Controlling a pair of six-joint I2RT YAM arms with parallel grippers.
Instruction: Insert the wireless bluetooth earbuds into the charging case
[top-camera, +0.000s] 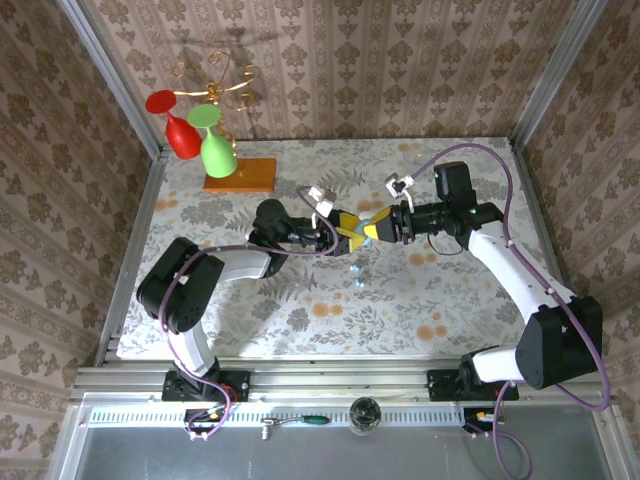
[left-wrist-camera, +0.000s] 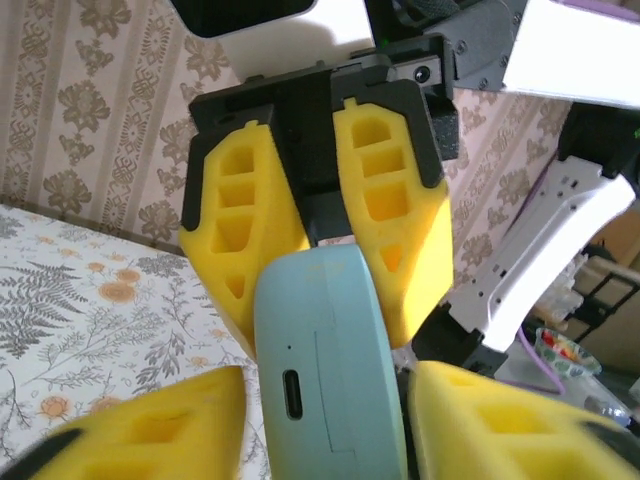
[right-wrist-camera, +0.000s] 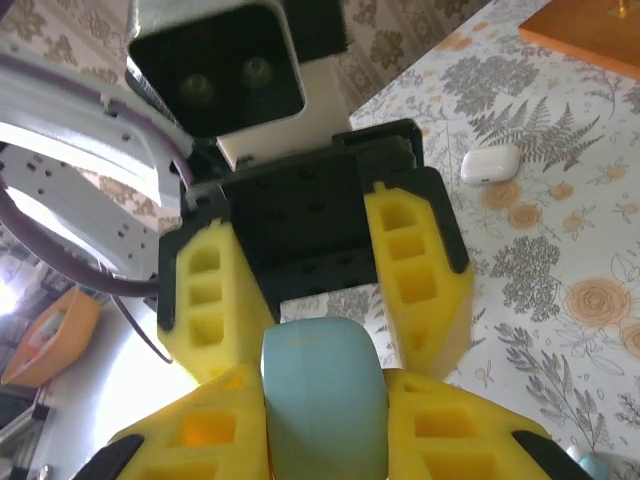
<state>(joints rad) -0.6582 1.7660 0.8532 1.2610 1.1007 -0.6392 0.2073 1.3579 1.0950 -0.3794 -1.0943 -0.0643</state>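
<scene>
1. Currently the charging case (left-wrist-camera: 325, 370) is held in the air above the middle of the table, held by the right gripper alone. The left gripper (top-camera: 350, 231) is opening its yellow foam fingers (left-wrist-camera: 150, 435) around the end with the charging port. The right gripper (top-camera: 376, 228) is clamped on the opposite, rounded end.
2. Only the right hand is narrowed to the case's width, and neither hand carries anything else.
3. The lid seam looks closed, so the step in hand is probably getting the lid open. One hand should hold the body firmly while the other works only on the lid half, away from the hinge.
4. The smooth shell could slide out of the soft foam, so the pull should be slow and in line with the hinge.
5. Two tiny pale pieces, which I take for the wireless bluetooth earbuds (top-camera: 354, 270), lie on the cloth just near of the grippers, close together.
6. A floral tablecloth (top-camera: 450, 300) covers the table, and a white pebble-like item (right-wrist-camera: 490, 162) rests on it.
7. Damask wallpaper (top-camera: 400, 60) lines the walls. At the far left an orange-based stand (top-camera: 240, 175) holds a red glass (top-camera: 180, 135) and a green glass (top-camera: 215, 150).
</scene>
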